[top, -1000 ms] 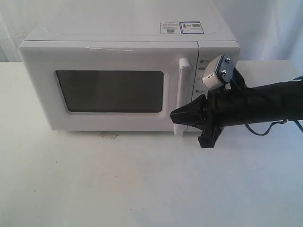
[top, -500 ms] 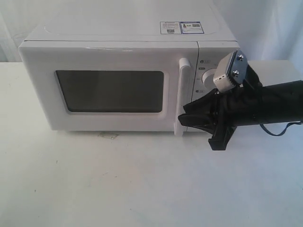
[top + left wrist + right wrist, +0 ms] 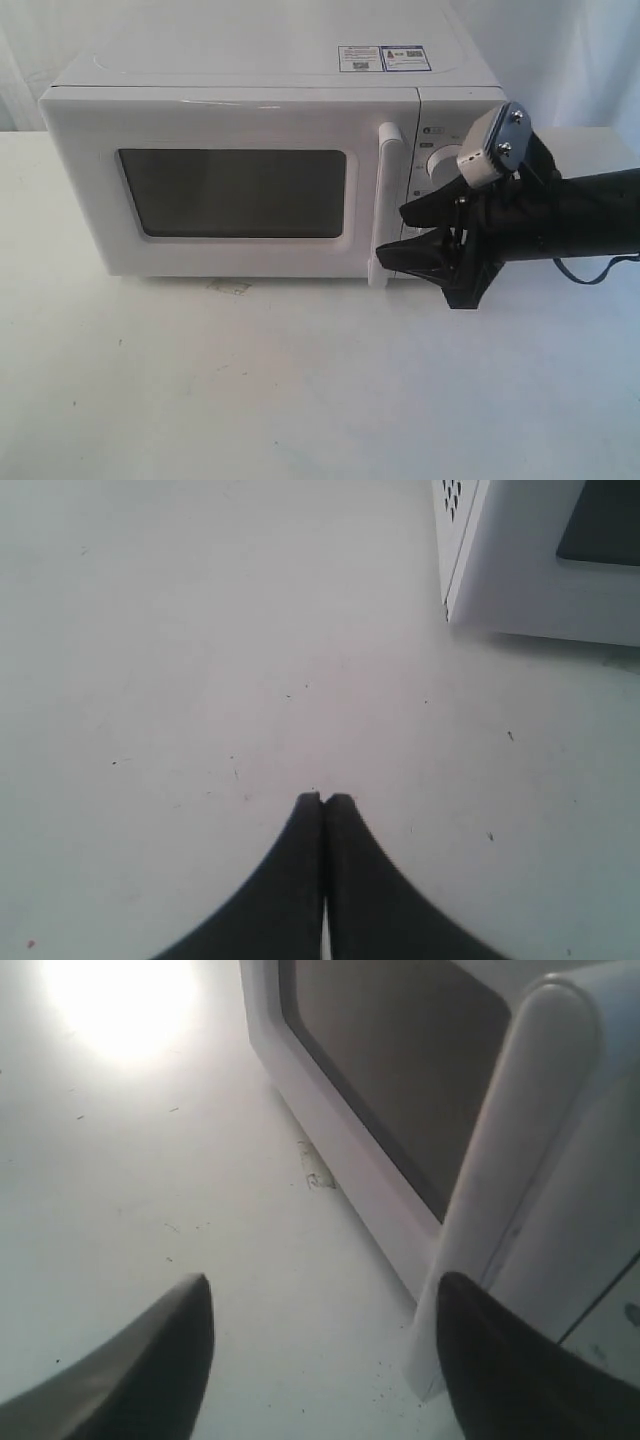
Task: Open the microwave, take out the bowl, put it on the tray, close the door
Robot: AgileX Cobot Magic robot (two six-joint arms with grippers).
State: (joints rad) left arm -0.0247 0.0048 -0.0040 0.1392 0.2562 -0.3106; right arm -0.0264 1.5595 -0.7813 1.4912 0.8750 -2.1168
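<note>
**Microwave shut on the desk, right claw spread at its handle**

Bare white desk fills the front of the exterior view, marked only by a small dull smudge just ahead of the microwave's base.

The left claw shows only in its own wrist view. Its two dark fingers are pressed tip to tip with nothing between them, over empty desk, and a lower corner of the microwave lies well beyond them.

The right arm reaches in from the right edge, low over the desk, with a silver wrist camera on top. Its claw stands wide, the black fingers far apart and gripping nothing. The lower part of the tall white handle sits just beside one finger; I cannot tell whether they touch.

Behind the claw the door is closed flush with the front. Its window is too dark to show the inside. To the right of the handle, part of a round white knob shows past the arm.

The microwave sits square on the desk towards the back, two stickers on its top near the right front. A pale wall rises behind it.
</note>
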